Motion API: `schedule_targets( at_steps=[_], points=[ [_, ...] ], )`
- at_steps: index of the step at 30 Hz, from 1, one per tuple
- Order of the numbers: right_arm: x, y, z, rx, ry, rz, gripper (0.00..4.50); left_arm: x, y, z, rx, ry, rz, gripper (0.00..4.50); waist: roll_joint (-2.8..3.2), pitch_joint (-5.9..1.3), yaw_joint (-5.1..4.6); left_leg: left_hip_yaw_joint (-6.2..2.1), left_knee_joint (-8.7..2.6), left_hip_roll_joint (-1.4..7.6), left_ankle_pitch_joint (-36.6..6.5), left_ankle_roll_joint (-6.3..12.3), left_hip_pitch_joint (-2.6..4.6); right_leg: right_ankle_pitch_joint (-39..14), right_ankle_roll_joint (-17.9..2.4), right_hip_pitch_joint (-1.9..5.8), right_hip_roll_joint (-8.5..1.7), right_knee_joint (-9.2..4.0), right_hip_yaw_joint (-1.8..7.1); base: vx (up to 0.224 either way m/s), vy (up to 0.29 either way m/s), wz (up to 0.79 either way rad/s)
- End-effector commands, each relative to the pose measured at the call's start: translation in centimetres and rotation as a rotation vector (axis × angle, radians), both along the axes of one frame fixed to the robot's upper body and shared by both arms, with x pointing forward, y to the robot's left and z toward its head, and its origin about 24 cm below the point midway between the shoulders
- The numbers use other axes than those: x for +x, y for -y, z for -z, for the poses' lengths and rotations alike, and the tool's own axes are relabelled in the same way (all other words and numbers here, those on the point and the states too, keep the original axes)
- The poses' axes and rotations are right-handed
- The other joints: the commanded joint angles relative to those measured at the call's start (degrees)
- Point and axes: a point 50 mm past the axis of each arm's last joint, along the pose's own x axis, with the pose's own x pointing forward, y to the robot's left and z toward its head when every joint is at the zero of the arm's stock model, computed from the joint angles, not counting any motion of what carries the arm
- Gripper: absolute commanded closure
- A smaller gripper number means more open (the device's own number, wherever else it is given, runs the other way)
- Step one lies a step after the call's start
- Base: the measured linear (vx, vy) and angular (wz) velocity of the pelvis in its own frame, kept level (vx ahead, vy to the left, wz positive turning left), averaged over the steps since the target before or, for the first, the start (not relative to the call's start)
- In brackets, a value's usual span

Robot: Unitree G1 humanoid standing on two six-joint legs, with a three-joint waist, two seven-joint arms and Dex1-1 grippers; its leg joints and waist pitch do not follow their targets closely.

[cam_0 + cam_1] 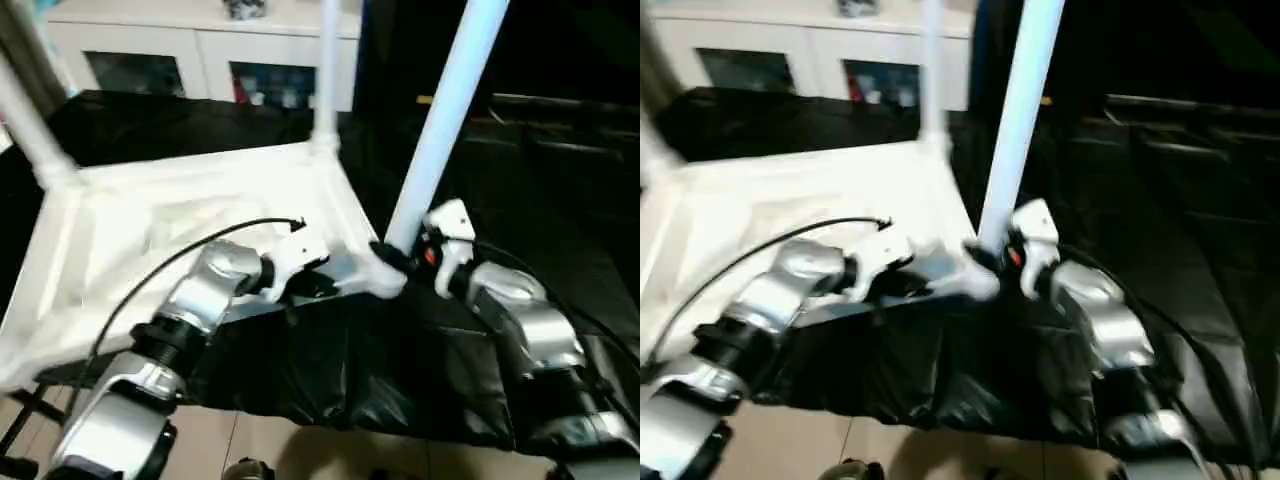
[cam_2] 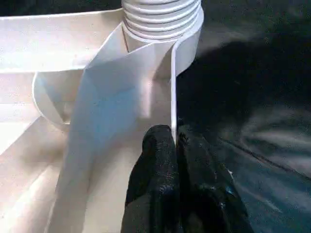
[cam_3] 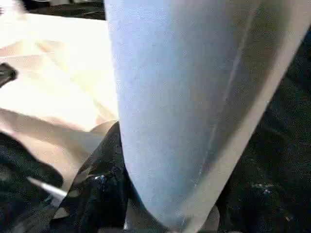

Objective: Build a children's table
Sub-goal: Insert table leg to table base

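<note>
Black fingers (image 2: 163,160) of the left gripper (image 1: 318,262) pinch the thin side wall of the top (image 1: 170,240), which lies ribbed side up on a black sheet (image 1: 330,380). Right gripper (image 1: 405,255) clasps the near leg (image 1: 445,120) low down, just above its corner socket (image 1: 385,280), jaws half apart around the tube. Two more legs stand in sockets: one at the far corner (image 1: 327,70), one at the left (image 1: 25,115). So two legs are up; the near one isn't seated yet and still wants turning home. The fourth corner is out of frame, so I can't tell whether its leg is in.
</note>
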Motion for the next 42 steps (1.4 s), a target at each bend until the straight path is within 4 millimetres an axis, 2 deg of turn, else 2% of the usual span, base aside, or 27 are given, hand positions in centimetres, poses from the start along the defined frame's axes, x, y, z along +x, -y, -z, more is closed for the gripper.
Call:
schedule_targets(
  at_steps=[1,5,10,11,13,15,18,20,23,27,31,35,36,39,42],
  points=[
    [-1.1,0.0,4.1,-0.041,-0.184,0.053,2.61,1.1,1.0,-3.9,-0.068,0.17,-0.045,4.5,-0.16,-3.35,0.43,-1.19,-4.82,2.37,-24.4,-1.03,1.42,-24.6,-9.6,1.99,-4.15,-4.52,2.78,0.0,0.0,0.0],
    [-1.0,-1.1,4.2,-0.024,-0.188,0.039,2.61,0.7,1.8,-3.6,-0.075,0.17,-0.043,4.5,-0.12,-3.67,0.63,-0.93,-4.71,2.39,-19.9,-0.11,0.94,-19.3,-10.7,2.44,-3.95,-3.84,2.89,0.0,0.0,0.0],
    [-0.8,-1.5,4.0,-0.015,-0.172,0.032,2.61,0.3,2.1,-3.6,-0.077,0.164,-0.013,4.5,0.05,-4.03,0.69,-0.69,-4.32,2.33,-17.8,0.46,0.92,-15.5,-12.2,2.58,-3.89,-3.22,3.02,0.0,0.0,0.0],
    [-0.7,-1.5,3.9,-0.015,-0.161,0.026,2.26,0.2,2.2,-3.6,-0.076,0.164,-0.006,4.5,-0.05,-3.98,0.68,-0.6,-4.26,2.25,-17.5,0.64,0.85,-15.2,-12.4,2.58,-3.83,-3.21,3.04,0.0,0.0,0.0],
    [-0.6,-1.5,3.7,-0.014,-0.145,0.015,2.26,0.0,2.2,-3.6,-0.076,0.161,0.004,4.5,-0.04,-4.1,0.71,-0.58,-4.16,2.26,-16.5,0.82,0.77,-14.5,-12.5,2.73,-3.83,-3.05,3.03,0.0,0.0,0.0],
    [-0.4,-1.4,3.2,0.001,-0.128,0.006,1.87,-0.1,2.1,-3.6,-0.076,0.156,0.017,4.5,0.17,-4.26,0.69,-0.63,-4.14,2.31,-15.6,1.02,0.7,-13.0,-12.9,2.86,-3.65,-2.84,2.94,0.0,0.0,0.0],
    [-0.3,-1.3,2.5,0.008,-0.096,-0.028,1.74,-0.3,1.8,-3.6,-0.075,0.146,0.048,4.5,0.22,-4.52,0.75,-0.59,-4.0,2.32,-14.9,1.08,0.74,-11.2,-13.6,2.98,-3.6,-2.57,2.93,0.0,0.0,0.0],
    [-0.3,-1.2,1.9,0.018,-0.077,-0.061,1.46,-0.4,1.6,-3.6,-0.075,0.137,0.065,4.5,0.26,-4.6,0.81,-0.57,-3.94,2.35,-14.6,1.21,0.76,-10.2,-13.9,3.03,-3.59,-2.45,2.95,0.0,0.0,0.0],
    [-0.4,-0.9,1.2,0.024,-0.053,-0.105,1.42,-0.5,1.3,-3.6,-0.075,0.126,0.092,4.5,0.28,-4.94,1.12,-0.48,-3.7,2.37,-13.2,1.73,0.9,-7.6,-15.0,3.22,-3.54,-2.08,2.95,0.0,0.0,0.0],
    [-1.2,-0.3,0.5,0.015,-0.028,-0.229,1.42,-0.8,0.8,-3.6,-0.078,0.101,0.14,4.5,0.28,-5.19,1.93,-0.35,-3.42,2.39,-11.3,2.55,0.94,-5.2,-15.3,3.29,-3.47,-1.66,2.93,0.0,0.0,0.0],
    [-2.3,0.4,0.5,-0.038,-0.036,-0.349,1.42,-1.1,0.3,-3.5,-0.074,0.084,0.212,4.5,0.2,-5.16,2.51,-0.26,-3.29,2.43,-11.9,2.88,0.98,-6.6,-15.0,3.35,-3.52,-1.77,2.94,0.0,0.0,0.0],
    [-3.3,1.0,0.5,-0.075,-0.068,-0.455,1.42,-1.7,0.2,-3.5,-0.096,0.065,0.309,4.5,0.29,-5.1,3.37,-0.29,-3.31,2.58,-13.4,2.32,1.11,-9.3,-14.6,3.17,-3.56,-2.0,2.95,0.0,0.0,0.0],
    [-3.5,1.1,0.6,-0.08,-0.072,-0.47,1.42,-1.8,0.2,-3.5,-0.097,0.063,0.322,4.5,0.36,-5.14,3.66,-0.25,-3.3,2.72,-13.9,2.16,1.33,-9.6,-14.4,2.96,-3.57,-1.95,3.0,0.0,0.0,0.0],
    [-4.1,1.4,0.7,-0.098,-0.104,-0.523,1.42,-1.9,0.0,-3.2,-0.077,0.039,0.364,4.5,0.45,-5.13,3.99,-0.25,-3.33,2.77,-14.9,1.83,1.51,-10.2,-14.5,2.78,-3.47,-2.06,3.06,0.0,0.0,0.0],
    [-4.5,1.6,0.8,-0.108,-0.132,-0.55,1.42,-1.9,-0.2,-3.1,-0.058,0.032,0.388,4.5,0.39,-5.14,4.25,-0.32,-3.31,2.74,-14.9,1.66,1.25,-10.5,-14.2,2.93,-3.57,-1.95,3.1,0.0,0.0,0.0]
  ],
)
